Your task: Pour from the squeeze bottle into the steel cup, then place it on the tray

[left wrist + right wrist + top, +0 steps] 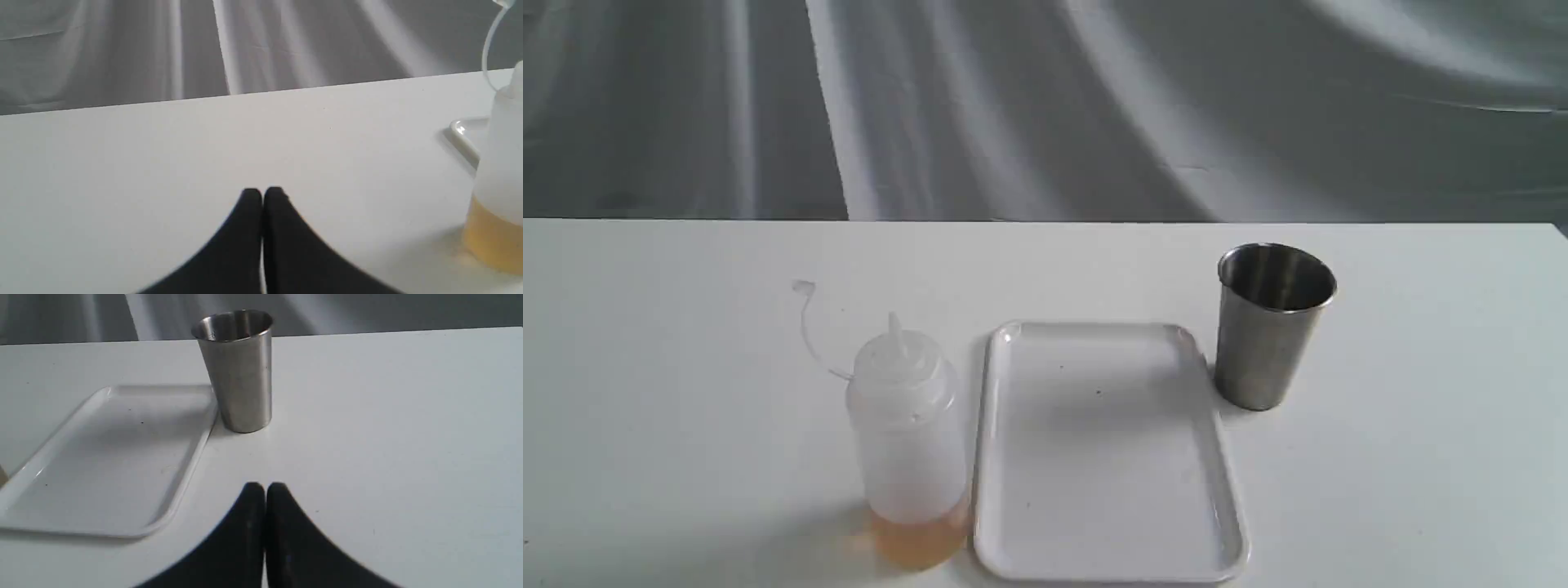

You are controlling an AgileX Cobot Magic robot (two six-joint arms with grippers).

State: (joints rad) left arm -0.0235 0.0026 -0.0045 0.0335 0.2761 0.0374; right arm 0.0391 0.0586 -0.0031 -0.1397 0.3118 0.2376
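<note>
The squeeze bottle (pixel 907 441) stands upright on the table, left of the tray (pixel 1103 453), with amber liquid in its base and its cap strap curling up to the left. The steel cup (pixel 1270 327) stands upright off the tray's far right corner. Neither gripper appears in the exterior view. In the left wrist view my left gripper (pixel 262 194) is shut and empty above bare table, the squeeze bottle (pixel 496 183) off to its side. My right gripper (pixel 264 488) is shut and empty too, with the steel cup (pixel 239 371) beyond it and the tray (pixel 110 457) beside it.
The white table (pixel 670 367) ends at a far edge against a draped grey cloth backdrop (pixel 1045 106). Nothing lies on the tray.
</note>
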